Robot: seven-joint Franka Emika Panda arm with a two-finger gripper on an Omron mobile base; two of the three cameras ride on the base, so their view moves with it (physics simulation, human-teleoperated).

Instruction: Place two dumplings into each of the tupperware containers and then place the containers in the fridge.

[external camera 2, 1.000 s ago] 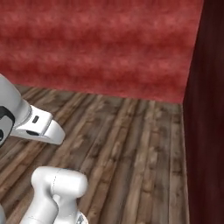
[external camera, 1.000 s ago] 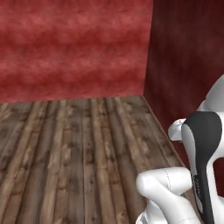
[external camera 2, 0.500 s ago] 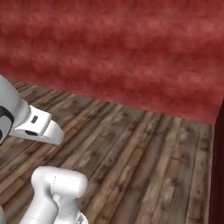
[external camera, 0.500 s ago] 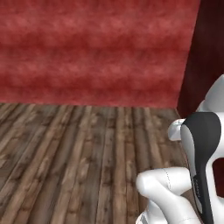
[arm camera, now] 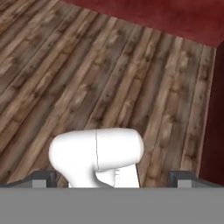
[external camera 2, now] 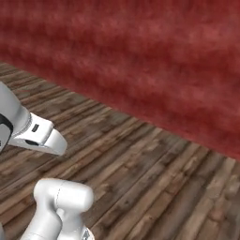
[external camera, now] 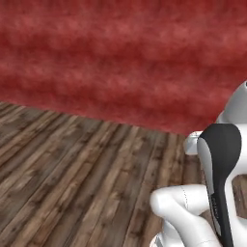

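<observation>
— Where do the dumplings lie, and how do the tupperware containers stand?

— We cannot tell. In front of us is a mottled red wall [external camera: 120, 62] that meets a floor [external camera: 72, 169] of dark, worn wooden planks.

— And the fridge, open or shut?

— We cannot tell that either. Along the hand we look down on the same planks, which run up to the red wall at the top, with a darker red wall [arm camera: 215, 109] closing the right edge.

Red wall [external camera: 120, 62] faced by both base views from behind the arm, wooden floor [external camera 2: 154, 187] below it shared, hand view angled down toward the wall's foot.
</observation>
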